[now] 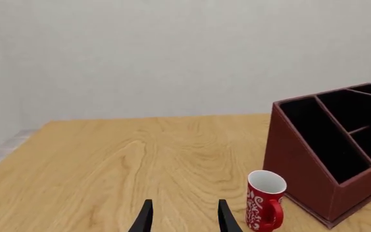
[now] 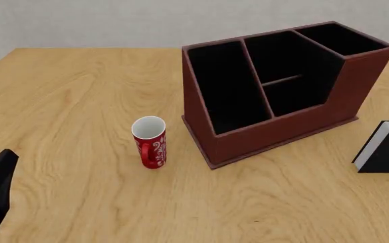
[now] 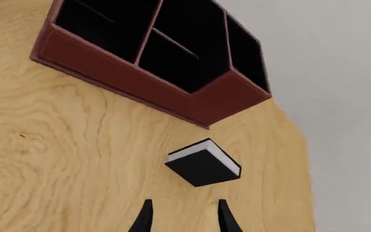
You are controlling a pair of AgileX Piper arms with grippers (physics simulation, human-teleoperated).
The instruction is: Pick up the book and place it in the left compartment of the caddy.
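Right wrist view shows nothing done yet: the book (image 3: 204, 166) lies on the table (image 3: 76, 159) beside the caddy (image 3: 172, 96), ahead of the right gripper (image 3: 184, 217), whose fingers are spread and empty, with the left compartment (image 2: 223, 86) unfilled.

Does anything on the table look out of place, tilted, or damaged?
Nothing stands out. The red-brown leather-look caddy sits flat but turned at an angle, the red patterned mug stands upright, and the thin black book stands alone at its right.
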